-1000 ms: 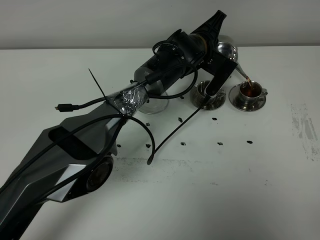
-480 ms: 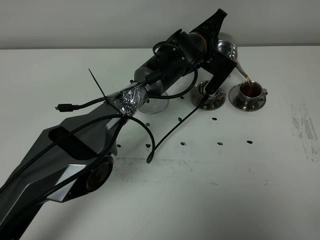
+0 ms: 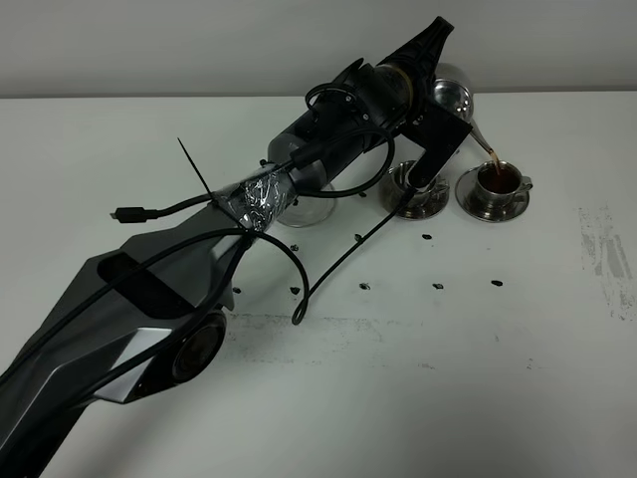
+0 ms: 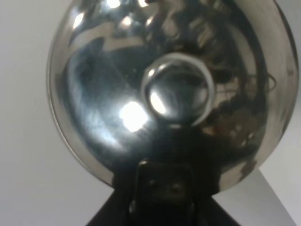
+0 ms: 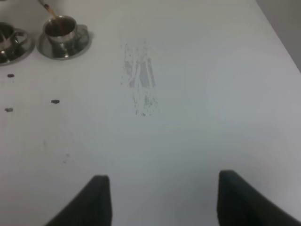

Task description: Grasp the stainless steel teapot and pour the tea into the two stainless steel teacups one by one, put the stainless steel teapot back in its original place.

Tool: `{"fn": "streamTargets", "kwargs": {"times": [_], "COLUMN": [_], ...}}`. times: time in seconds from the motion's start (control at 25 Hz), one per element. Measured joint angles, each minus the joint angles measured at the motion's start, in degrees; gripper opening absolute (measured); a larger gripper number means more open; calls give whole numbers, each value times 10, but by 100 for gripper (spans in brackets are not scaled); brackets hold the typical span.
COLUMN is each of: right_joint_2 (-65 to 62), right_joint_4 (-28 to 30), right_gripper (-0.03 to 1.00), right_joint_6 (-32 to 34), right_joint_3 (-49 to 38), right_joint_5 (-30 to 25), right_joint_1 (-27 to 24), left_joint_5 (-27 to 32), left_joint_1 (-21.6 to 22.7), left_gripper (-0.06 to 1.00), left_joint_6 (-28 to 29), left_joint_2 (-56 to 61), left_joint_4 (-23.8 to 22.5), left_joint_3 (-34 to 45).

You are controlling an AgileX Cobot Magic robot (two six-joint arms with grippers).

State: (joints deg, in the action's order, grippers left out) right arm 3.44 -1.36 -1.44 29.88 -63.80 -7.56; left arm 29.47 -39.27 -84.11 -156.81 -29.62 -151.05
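The round steel dish (image 3: 311,211) under the arm holds the left teacup. The left teacup (image 3: 406,181) is half hidden behind the left claw (image 3: 436,127), which is clamped on the stainless steel teapot (image 3: 454,96), tipped spout-down so tea (image 3: 487,152) streams into the right teacup (image 3: 498,179). The right claw (image 5: 164,200) hangs apart and empty over the tabletop (image 5: 188,117), away from the pour.

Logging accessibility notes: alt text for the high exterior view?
The left gripper holds the stainless steel teapot tilted, pouring tea into the right-hand teacup on a white table. The second teacup stands beside it, partly hidden by the arm.
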Motion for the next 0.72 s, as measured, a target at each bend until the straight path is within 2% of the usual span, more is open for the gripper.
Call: {"fn": "streamTargets", "kwargs": {"times": [0.32,0.72], "right_joint_2": [0,0], "right_joint_4": [0,0], "right_gripper": [49,49], "right_joint_6": [0,0], "right_joint_3": [0,0], "right_joint_5": [0,0], "right_joint_1": [0,0], "left_joint_5": [5,43], "left_joint_1": [-3,-3], "left_gripper": [18,18], "left_joint_6": [1,59], "left_joint_2": [0,0], "left_joint_4": [7,26], "left_joint_3": [0,0]}}
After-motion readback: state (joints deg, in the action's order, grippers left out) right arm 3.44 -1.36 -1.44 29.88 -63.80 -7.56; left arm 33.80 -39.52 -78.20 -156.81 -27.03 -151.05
